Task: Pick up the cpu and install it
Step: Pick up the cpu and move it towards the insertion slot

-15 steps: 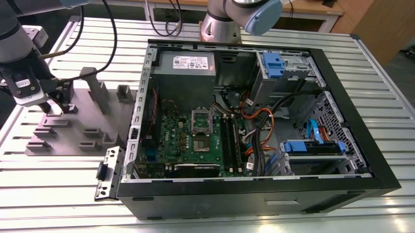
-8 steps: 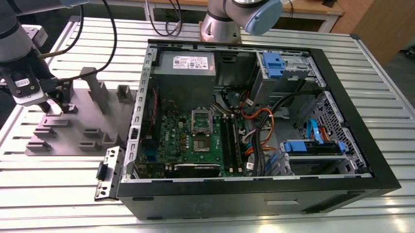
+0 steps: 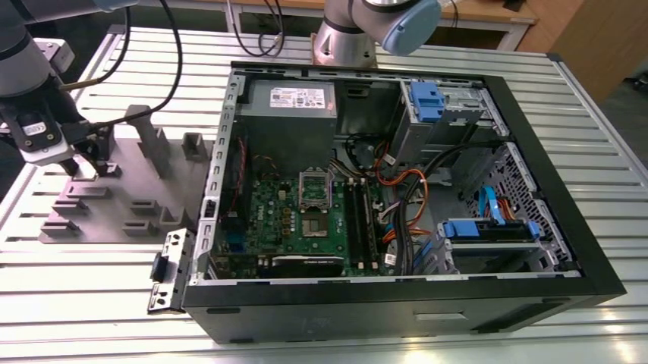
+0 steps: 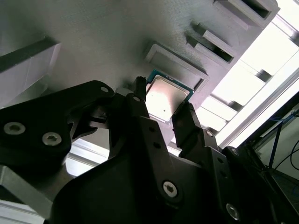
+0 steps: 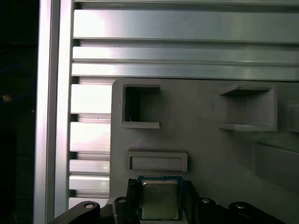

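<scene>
Saw gripper point(image 4: 163, 94) fingers point(image 4: 142, 112) pinching cpu point(image 5: 160, 200) by opposite edges near fixture plate point(image 5: 210, 154) edge; I judged it light, stiff, slick, fragile.

Arm reached low, gripper pointing down.
In the exterior view the arm's base point(image 3: 350, 42) stood at 12 o'clock. The wrist point(image 3: 26, 68) came in at 10 o'clock, and the gripper point(image 3: 76, 168) hung under it near 9 o'clock, aimed straight down. Its black linkage point(image 4: 140, 177) appeared in the second wrist view.
</scene>
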Available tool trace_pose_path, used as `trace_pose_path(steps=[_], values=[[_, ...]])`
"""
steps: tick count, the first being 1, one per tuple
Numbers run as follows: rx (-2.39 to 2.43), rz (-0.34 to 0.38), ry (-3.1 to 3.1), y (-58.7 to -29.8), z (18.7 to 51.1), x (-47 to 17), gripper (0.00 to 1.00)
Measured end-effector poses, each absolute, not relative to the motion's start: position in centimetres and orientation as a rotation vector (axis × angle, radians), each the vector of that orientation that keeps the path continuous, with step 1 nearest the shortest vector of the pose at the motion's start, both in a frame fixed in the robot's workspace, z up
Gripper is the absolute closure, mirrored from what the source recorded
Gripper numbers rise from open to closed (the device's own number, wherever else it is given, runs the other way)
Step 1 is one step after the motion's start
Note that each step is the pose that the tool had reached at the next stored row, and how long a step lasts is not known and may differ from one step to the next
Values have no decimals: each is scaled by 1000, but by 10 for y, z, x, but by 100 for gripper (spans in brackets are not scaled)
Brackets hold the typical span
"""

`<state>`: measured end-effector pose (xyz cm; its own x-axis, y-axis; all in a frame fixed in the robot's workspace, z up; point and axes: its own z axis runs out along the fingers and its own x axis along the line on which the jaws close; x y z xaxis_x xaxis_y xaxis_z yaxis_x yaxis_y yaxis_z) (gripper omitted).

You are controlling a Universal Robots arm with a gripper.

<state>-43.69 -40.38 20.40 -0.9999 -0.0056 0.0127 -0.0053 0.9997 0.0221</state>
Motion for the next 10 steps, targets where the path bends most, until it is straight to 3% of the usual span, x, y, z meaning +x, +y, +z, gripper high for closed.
trace_pose_path(steps=[10], values=[[9, -35, -3129, -404, 210, -437, 53]])
